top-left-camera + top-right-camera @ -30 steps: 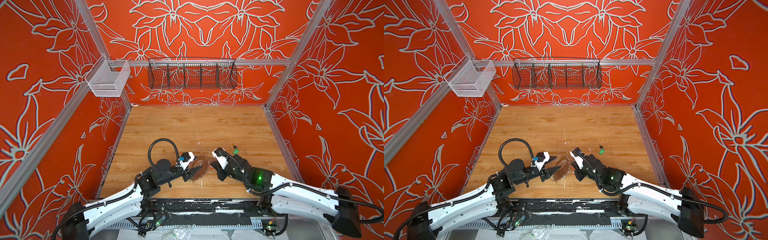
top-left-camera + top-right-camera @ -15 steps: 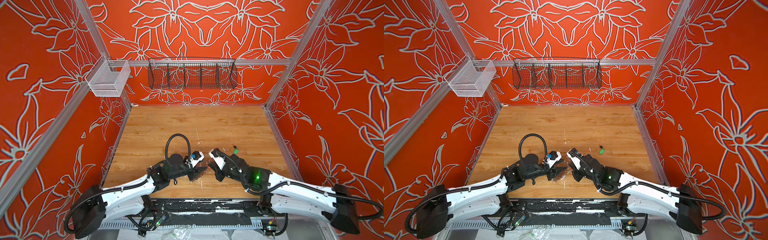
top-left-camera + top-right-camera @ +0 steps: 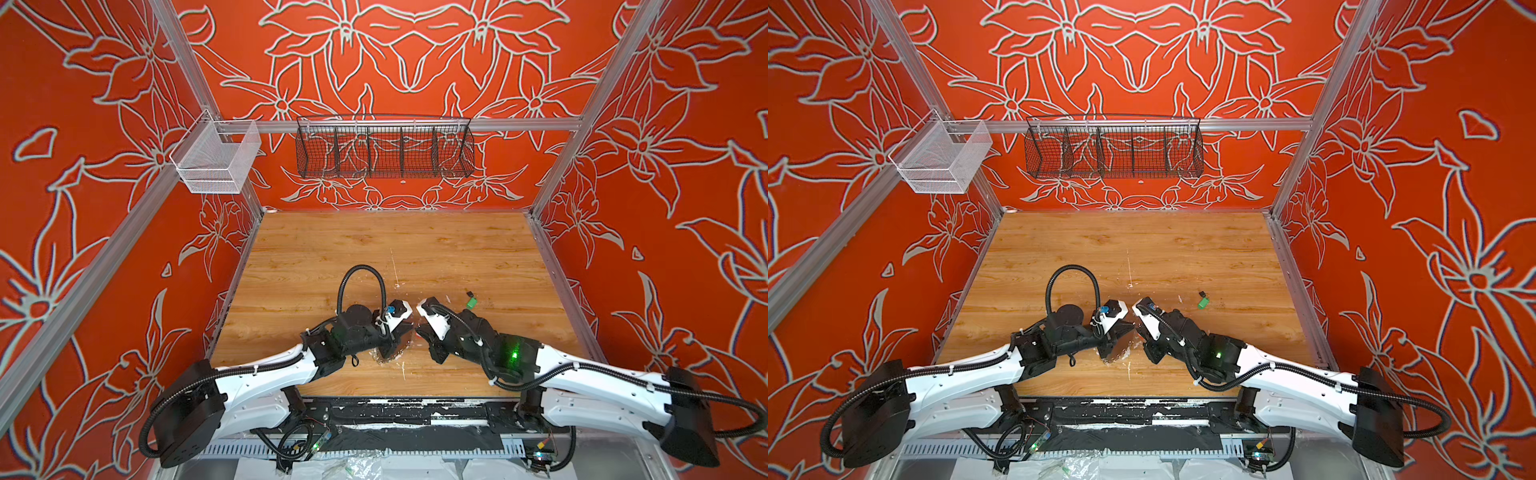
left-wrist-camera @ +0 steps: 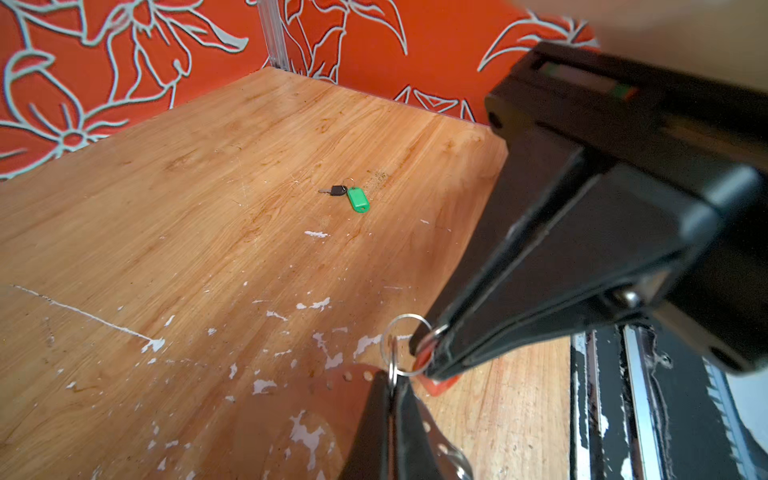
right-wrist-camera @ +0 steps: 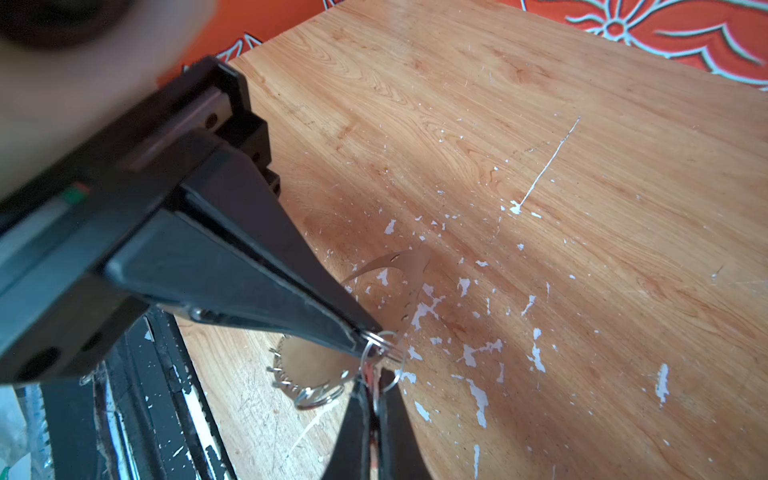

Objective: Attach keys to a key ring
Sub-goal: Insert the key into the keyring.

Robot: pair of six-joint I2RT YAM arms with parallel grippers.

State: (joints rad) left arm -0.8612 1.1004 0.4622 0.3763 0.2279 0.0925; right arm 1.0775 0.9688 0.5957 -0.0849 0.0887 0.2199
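**Both pincers pinched shut over the key ring at the front of the bench**

The key ring (image 5: 286, 378), a flat, shiny oval with small wire rings hung round its rim, lies on the bench (image 3: 374, 249). In both top views it sits in the lower middle of the frame, half hidden under the left pincer (image 4: 392, 380). That pincer is fully closed, its tips nipping a split ring (image 4: 383, 345) just beside the oval's edge. Whether this ring hangs from the rim cannot be told.

Tip to tip with it, the right pincer (image 4: 426, 353) is closed as well. It clamps the orange-red key (image 4: 440, 384) by its plastic tag, which pokes out past the tips. The split ring passes right at those tips. The key's metal blade is hidden.

The green key (image 3: 471, 302) lies alone on the bench, up and to the right of the right pincer in the top views. It is well apart from both pincers and from the key ring. A small black-headed key is joined to its green tag by a thin ring. Any lettering on either tag is too small to read.

White paint flecks (image 4: 316, 305) dot the wood around the key ring. In the upper part of the top views, a black wire basket (image 3: 384, 151) and a white mesh basket (image 3: 216, 162) hang on red walls (image 3: 83, 166) with pale flower outlines.
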